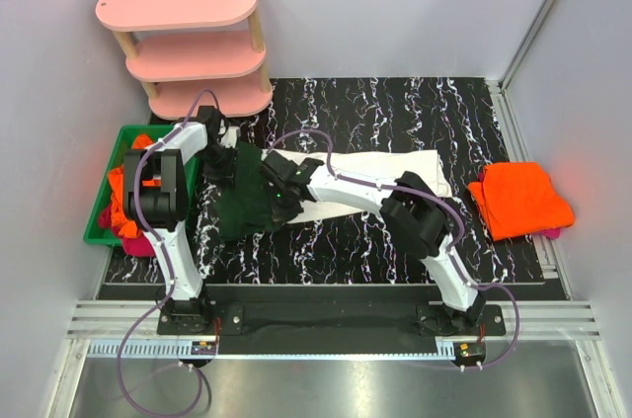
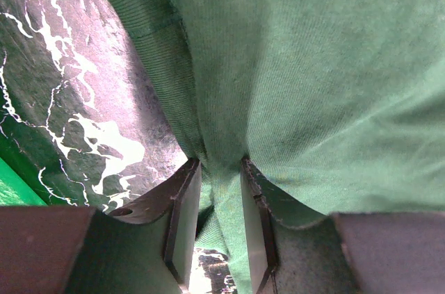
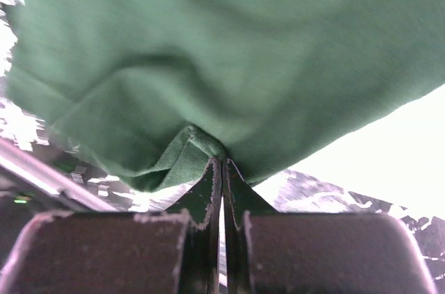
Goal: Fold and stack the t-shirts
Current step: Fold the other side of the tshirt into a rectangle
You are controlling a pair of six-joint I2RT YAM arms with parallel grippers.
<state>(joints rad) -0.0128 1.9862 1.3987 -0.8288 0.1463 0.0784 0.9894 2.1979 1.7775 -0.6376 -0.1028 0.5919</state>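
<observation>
A white cloth lies spread across the black marbled mat, a dark green t-shirt bunched over its left end. My left gripper [image 1: 225, 141] stands at the left edge of that green cloth. In the left wrist view the left gripper [image 2: 221, 165] has a fold of the green cloth [image 2: 313, 64] loose between its pads. My right gripper [image 1: 278, 203] reaches over the white cloth to the green t-shirt; up close the right gripper [image 3: 222, 162] is shut, its tips nipping the ribbed green hem [image 3: 184, 151].
A folded orange t-shirt [image 1: 518, 199] lies at the right edge on a magenta one [image 1: 553, 233]. A green bin [image 1: 94, 230] at the left holds crumpled orange cloth [image 1: 118, 191] and magenta cloth [image 1: 138, 245]. A pink three-tier shelf [image 1: 188, 42] stands at the back left.
</observation>
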